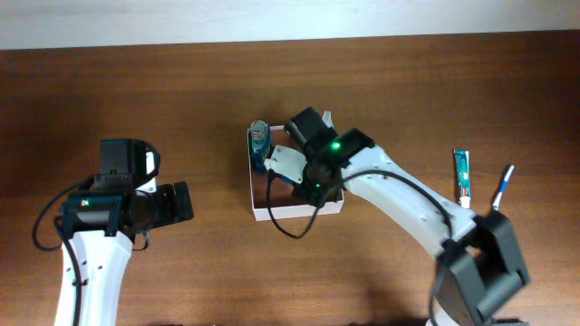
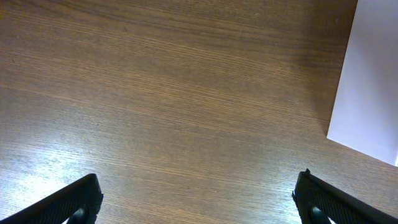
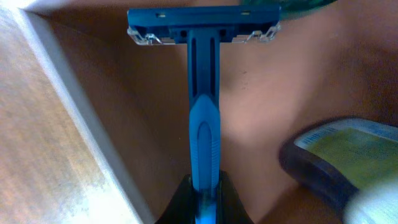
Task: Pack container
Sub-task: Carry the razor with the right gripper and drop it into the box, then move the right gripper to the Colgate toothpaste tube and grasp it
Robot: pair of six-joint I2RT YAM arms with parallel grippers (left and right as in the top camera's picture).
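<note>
1. Over the middle of the table (image 1: 181, 91), seen from above, we find the container (image 1: 299, 214). The right claw (image 1: 292, 167) is low above it, clamped on a blue razor (image 1: 269, 166) whose head points to 9 o'clock within the walls. A bottle (image 1: 260, 136) stands at the container's 11 o'clock corner; we cannot tell whether it is fully inside. The left claw (image 1: 184, 204) hangs at 9 o'clock, well apart. At 3 o'clock, also well apart, a tube (image 1: 463, 177) and a slim stick (image 1: 501, 186), perhaps a toothbrush, lie on the wood.
2. From the left wrist, the left claw (image 2: 199, 199) is spread wide with only bare wood between its fingers. We take the white face at 3 o'clock for the container (image 2: 373, 74) wall.
3. From the right wrist, the right claw (image 3: 202, 202) pinches the razor (image 3: 203, 93) by its handle at 6 o'clock. Its head is at 12 o'clock over the reddish-brown floor; we cannot tell whether it touches. The container (image 3: 68, 99) wall runs along 9 o'clock. A dark item (image 3: 336, 158) with a yellow-green label lies at 4 o'clock.
4. We judge the packing partly done: the razor only needs releasing, while the tube and stick remain outside.
</note>
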